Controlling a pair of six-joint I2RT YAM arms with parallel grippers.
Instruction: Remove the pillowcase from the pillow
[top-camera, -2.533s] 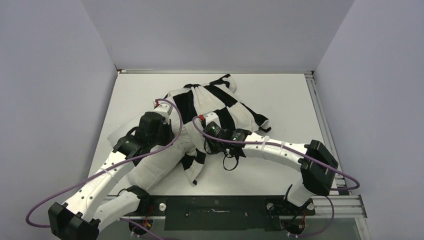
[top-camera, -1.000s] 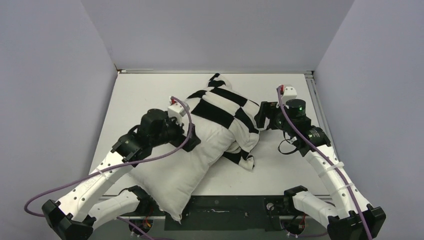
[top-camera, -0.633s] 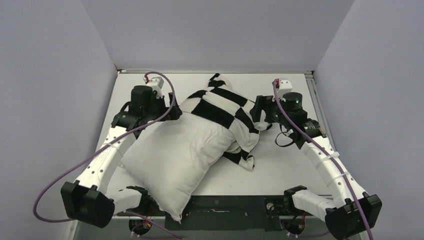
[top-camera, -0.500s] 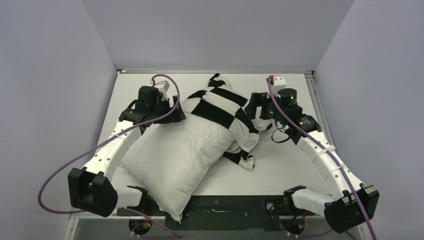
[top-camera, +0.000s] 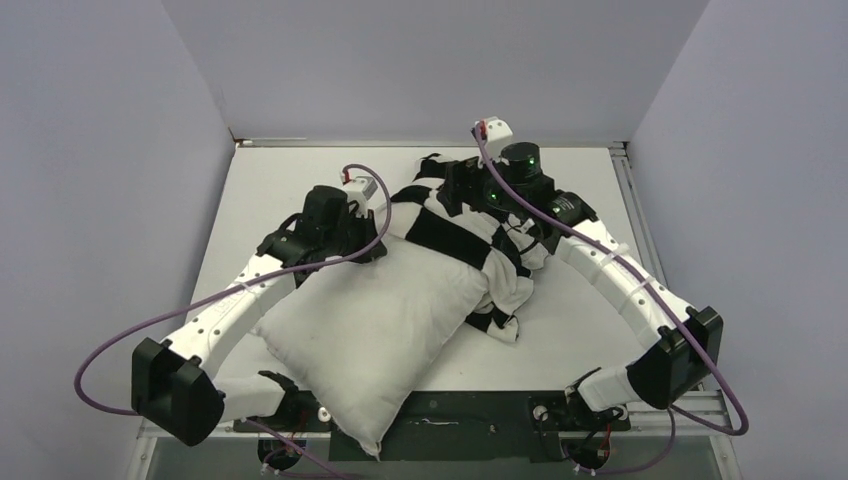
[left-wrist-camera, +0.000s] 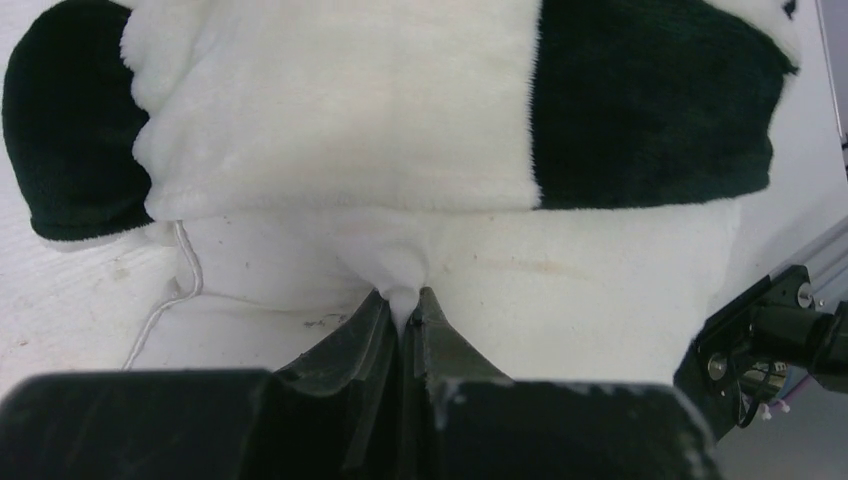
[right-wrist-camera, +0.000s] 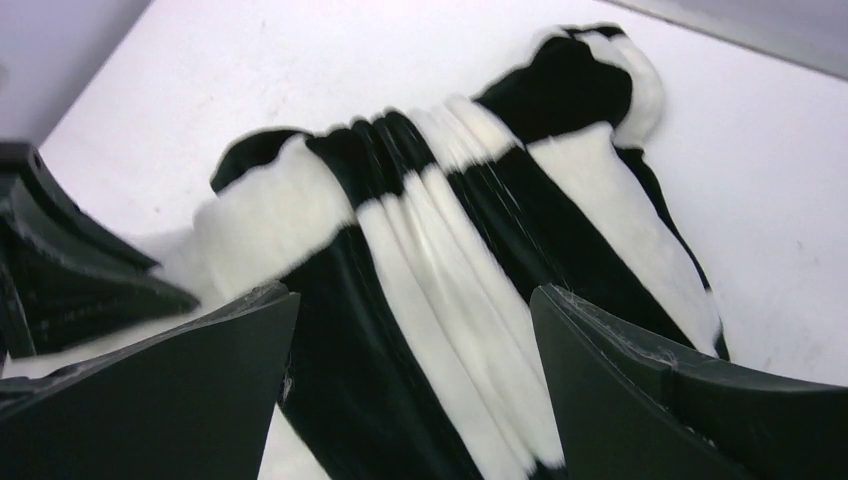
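While the pillow (top-camera: 370, 320) lies diagonally on the table (top-camera: 270, 180), its far end is covered by the bunched pillowcase (top-camera: 450, 225). A pillow fold is pinched by the left end effector (left-wrist-camera: 405, 300); the right end effector (right-wrist-camera: 410, 300) is held spread above the pillowcase.

A white table (top-camera: 265, 180) is enclosed on three sides by plain lavender-grey walls (top-camera: 430, 70); a metal rail (top-camera: 640, 230) is fitted along its right edge.
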